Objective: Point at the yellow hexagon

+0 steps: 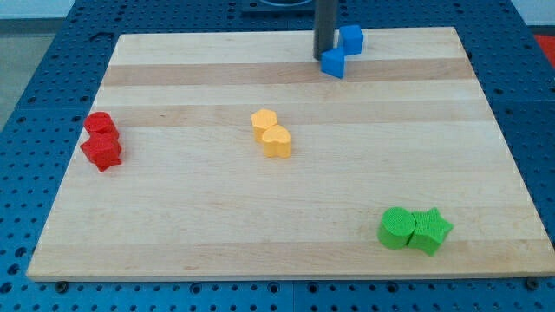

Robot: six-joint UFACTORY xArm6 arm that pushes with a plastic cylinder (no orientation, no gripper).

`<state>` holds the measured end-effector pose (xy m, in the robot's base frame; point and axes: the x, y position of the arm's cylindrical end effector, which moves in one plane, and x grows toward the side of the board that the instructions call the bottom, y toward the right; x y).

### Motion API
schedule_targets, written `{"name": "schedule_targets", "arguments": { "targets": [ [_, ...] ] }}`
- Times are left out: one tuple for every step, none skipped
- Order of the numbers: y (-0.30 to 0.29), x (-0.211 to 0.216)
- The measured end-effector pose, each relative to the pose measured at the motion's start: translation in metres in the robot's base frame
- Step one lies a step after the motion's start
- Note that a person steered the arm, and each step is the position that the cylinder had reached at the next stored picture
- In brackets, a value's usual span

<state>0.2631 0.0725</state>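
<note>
The yellow hexagon (264, 120) lies near the board's middle, touching a yellow heart (277, 140) just below and to its right. My rod comes down at the view's top, and my tip (323, 57) rests on the board right beside two blue blocks. The tip is well above and to the right of the yellow hexagon, far from it.
A blue cube (350, 39) and a second blue block (333, 62) sit at the top by the tip. A red cylinder (100, 124) and red star (102, 151) lie at the left. A green cylinder (397, 228) and green star (430, 230) lie at the bottom right. The wooden board (173, 225) rests on a blue perforated table.
</note>
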Motion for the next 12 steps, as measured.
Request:
{"name": "schedule_targets", "arguments": {
  "targets": [
    [0.008, 0.005],
    [-0.015, 0.005],
    [-0.048, 0.004],
    [-0.074, 0.0],
    [-0.091, 0.0],
    [-0.107, 0.0],
    [-0.121, 0.0],
    [-0.133, 0.0],
    [-0.14, 0.0],
    [-0.146, -0.003],
    [-0.163, -0.002],
    [-0.192, 0.012]
  ]
}}
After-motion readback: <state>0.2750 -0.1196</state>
